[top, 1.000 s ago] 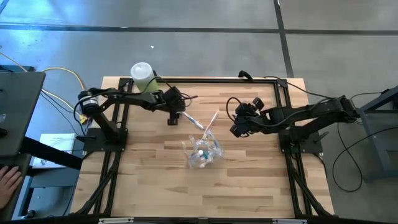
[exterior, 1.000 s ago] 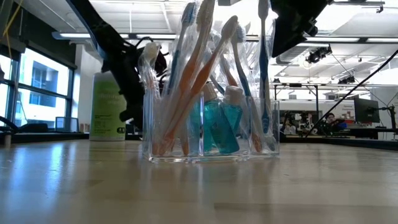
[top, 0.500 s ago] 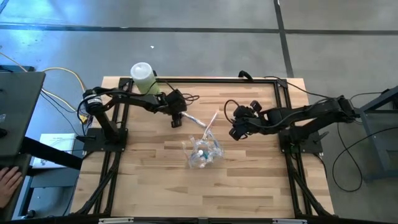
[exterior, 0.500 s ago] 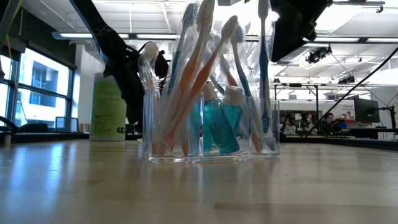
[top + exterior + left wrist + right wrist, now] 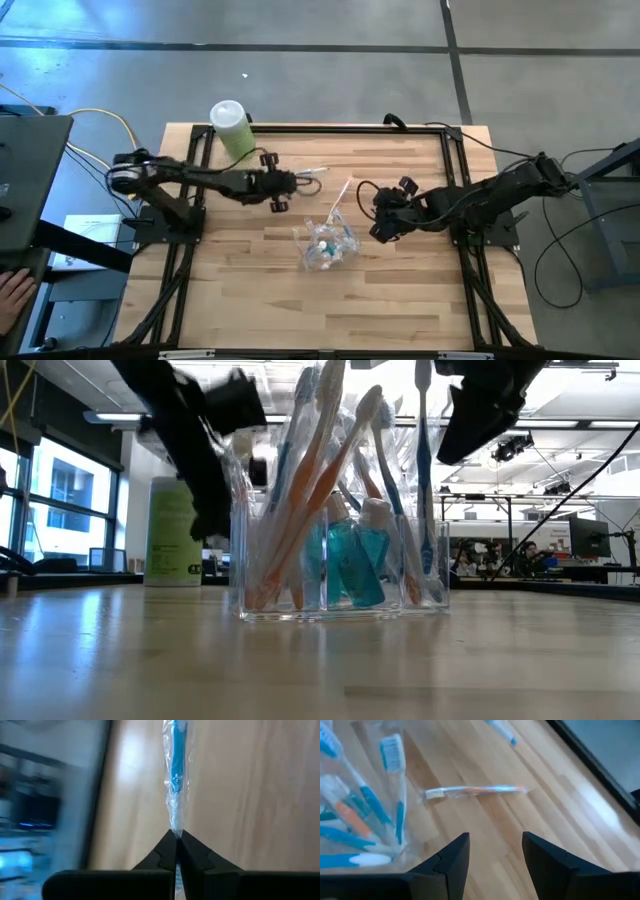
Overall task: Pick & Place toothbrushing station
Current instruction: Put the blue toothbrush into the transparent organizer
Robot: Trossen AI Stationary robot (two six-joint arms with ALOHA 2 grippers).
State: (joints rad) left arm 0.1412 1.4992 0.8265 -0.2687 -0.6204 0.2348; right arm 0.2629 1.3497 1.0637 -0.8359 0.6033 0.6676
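On the far left side of the table I see the green bottle (image 5: 229,125) with its white cap, and I leave it alone. Next comes my left gripper (image 5: 283,188), near the back of the table. Its fingers are pressed tight on the end of a wrapped blue toothbrush (image 5: 175,775), and the brush sticks out past them over the wood. I think the job now is to carry this brush to the clear holder (image 5: 328,246), which sits in the middle of the table, full of orange and blue brushes and little teal bottles. To do it well, I should keep the pinch firm, because I only have the thin wrapper end and it could slip. I should lift it above the other brush tops before I lower it into a gap. Just beside the holder lies an orange toothbrush (image 5: 477,791), flat on the wood. On the right, my right gripper (image 5: 383,228) hangs close to it with its fingers spread apart, holding nothing.
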